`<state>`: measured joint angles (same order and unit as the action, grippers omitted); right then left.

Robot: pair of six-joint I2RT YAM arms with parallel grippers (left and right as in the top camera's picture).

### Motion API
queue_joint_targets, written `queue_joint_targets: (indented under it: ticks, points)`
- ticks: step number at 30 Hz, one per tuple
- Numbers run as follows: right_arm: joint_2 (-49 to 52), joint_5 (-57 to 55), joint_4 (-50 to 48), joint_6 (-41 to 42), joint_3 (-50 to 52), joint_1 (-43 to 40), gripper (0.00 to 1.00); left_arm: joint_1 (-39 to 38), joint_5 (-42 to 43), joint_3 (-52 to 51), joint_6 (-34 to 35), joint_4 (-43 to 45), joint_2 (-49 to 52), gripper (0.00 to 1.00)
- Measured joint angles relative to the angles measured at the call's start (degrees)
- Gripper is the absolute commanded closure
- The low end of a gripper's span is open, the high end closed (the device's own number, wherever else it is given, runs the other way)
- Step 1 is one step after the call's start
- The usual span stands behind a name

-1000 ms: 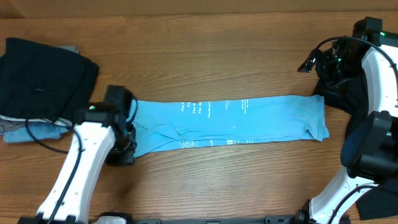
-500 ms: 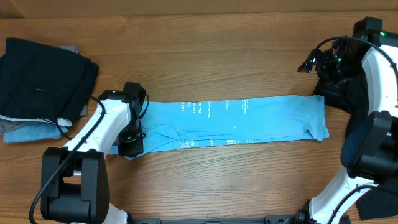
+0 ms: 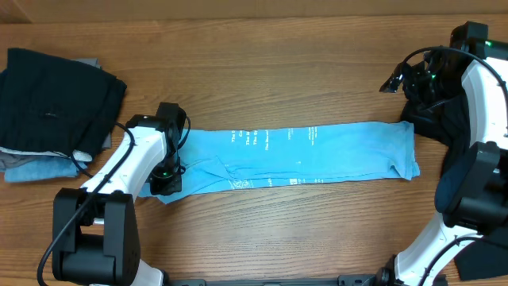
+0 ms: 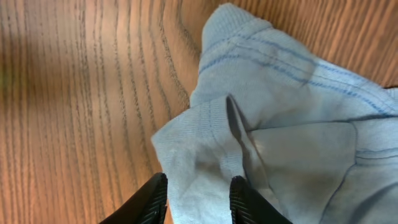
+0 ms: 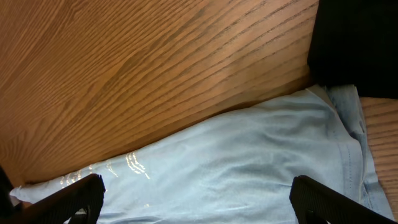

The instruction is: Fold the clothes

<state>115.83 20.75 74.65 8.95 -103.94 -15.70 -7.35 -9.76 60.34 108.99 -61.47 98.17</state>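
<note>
In the lower left of the overhead view, the left gripper (image 3: 167, 179) has swung in from the bare wood over the past second and now sits on the left end of the sky-blue T-shirt (image 3: 302, 155). It has crept slightly up the frame in the last half second. Its black fingers (image 4: 152, 199) stand a little apart, astride a ribbed hem, with the cloth lying loose between them and not yet pinched. By the look of it, the arm is lined up to grasp this end for the next fold.

The shirt has not shifted. It lies across the middle of the wooden table (image 3: 262, 71) as a long narrow band, already folded lengthwise. The fabric is thin and soft, with white lettering near the centre, a rumpled fold at the left and stitched seams at the corner.

At the upper right, the right gripper (image 3: 414, 82) has held its place above the shirt's far end, its jaws spread wide and holding nothing. A black garment (image 3: 440, 119) lies just beside that end. A stack of dark folded clothes (image 3: 55, 95) rests at the upper left, apart from the shirt.
</note>
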Motion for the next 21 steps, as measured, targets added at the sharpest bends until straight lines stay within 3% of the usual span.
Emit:
queue_joint_targets:
  ticks: [10, 12, 17, 21]
  points:
    - [0.0, 0.0, 0.0, 0.0, 0.0, 0.0, 0.00, 0.0, -2.1, 0.0, 0.2, 3.3, 3.6, 0.64]
    - [0.0, 0.0, 0.0, 0.0, 0.0, 0.0, 0.00, 0.0, -2.1, 0.0, 0.2, 3.5, 4.4, 0.68]
    - [0.0, 0.0, 0.0, 0.0, 0.0, 0.0, 0.00, 0.0, -2.0, 0.0, 0.4, 3.5, 4.8, 0.94]
    - [0.0, 0.0, 0.0, 0.0, 0.0, 0.0, 0.00, 0.0, -1.5, 0.0, 0.4, 3.5, 4.8, 0.96]
